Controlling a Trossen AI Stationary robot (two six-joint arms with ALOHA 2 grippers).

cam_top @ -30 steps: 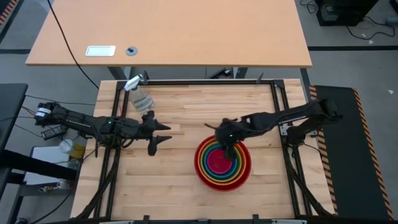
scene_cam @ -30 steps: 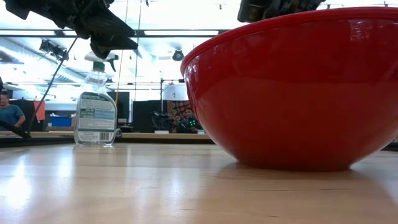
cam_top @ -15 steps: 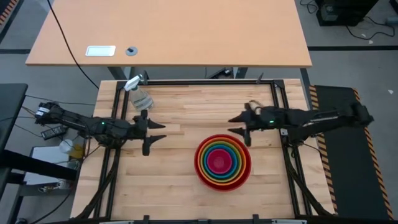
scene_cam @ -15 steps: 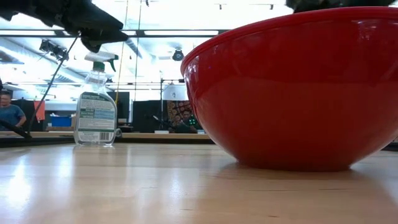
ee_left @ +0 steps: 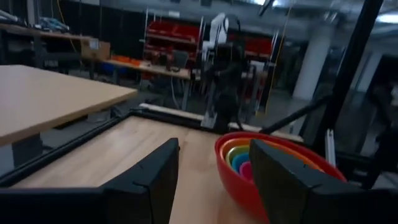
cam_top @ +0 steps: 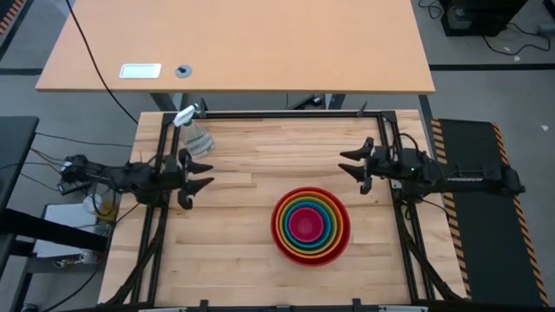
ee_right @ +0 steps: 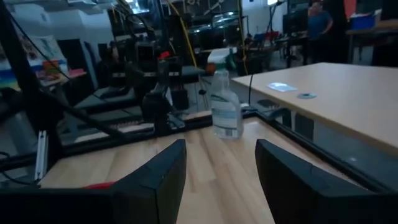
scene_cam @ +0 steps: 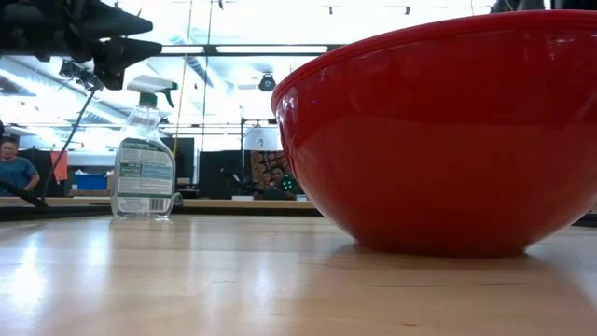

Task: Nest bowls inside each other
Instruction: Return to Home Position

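Observation:
The bowls sit nested in one stack right of the table's middle: the big red one outside, then orange, green and blue rings, and magenta-pink innermost. The red bowl rests on its base on the wood. The left wrist view shows the stack ahead. My left gripper hangs open near the table's left edge, pointing level toward the bowls. My right gripper hangs open near the right edge, level, just beyond the stack's far right side. Both hold nothing.
A clear spray bottle stands upright at the table's far left, also in the low view and the right wrist view. A black frame rims the table. A tan desk stands beyond it.
My right gripper has drawn back from above the nested bowls toward the table's right edge and tipped from pointing down to level. My left gripper has pulled back toward the left edge. The bowls have stayed where they were.

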